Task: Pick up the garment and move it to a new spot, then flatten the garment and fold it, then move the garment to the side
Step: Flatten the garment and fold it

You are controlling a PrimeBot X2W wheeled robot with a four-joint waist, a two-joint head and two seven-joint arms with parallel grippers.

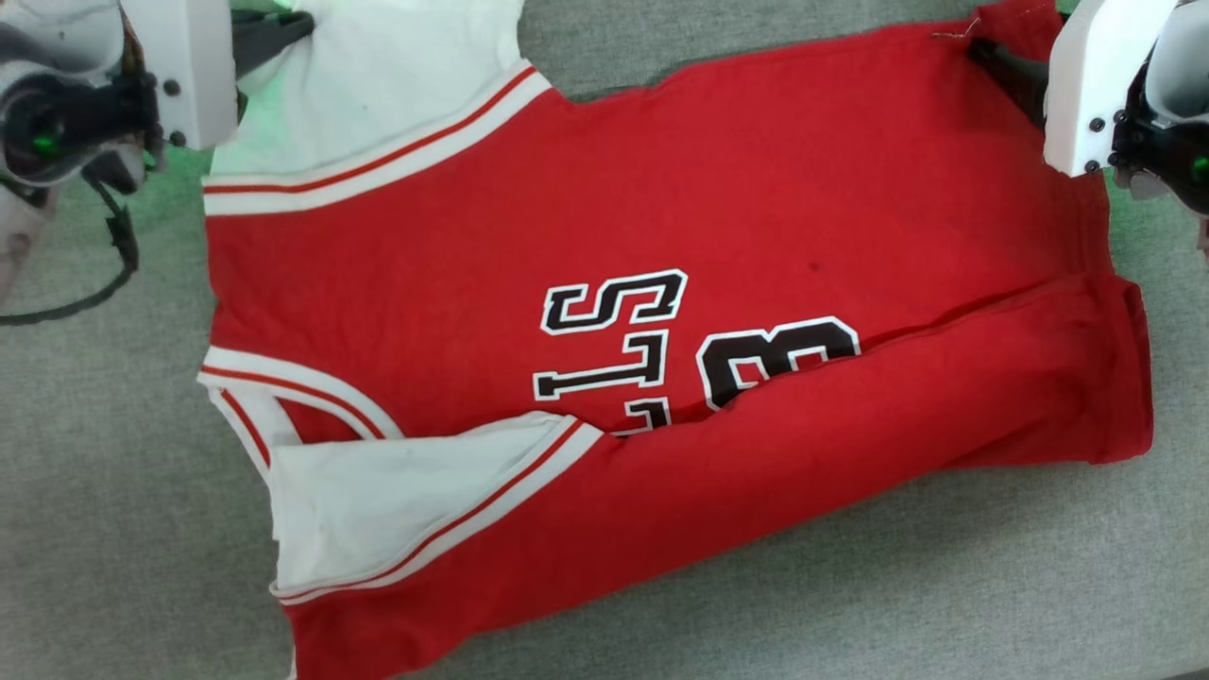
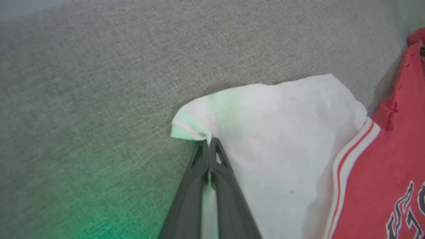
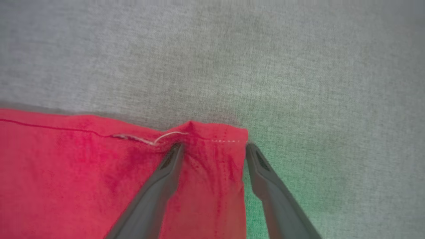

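Garment (image 1: 661, 236) runs off the head view's bottom edge; left jaws pinch its sleeve (image 2: 265, 132), right jaws stand apart.

You have a grey woven surface (image 1: 945, 586) before you, its weave plain and even across the head view. A green glow (image 2: 99, 212) tints it at the lower left of the left wrist view, with a fainter tint right of centre in the right wrist view. At the left wrist view's top left corner you see a paler strip (image 2: 20, 8); what it is cannot be told.
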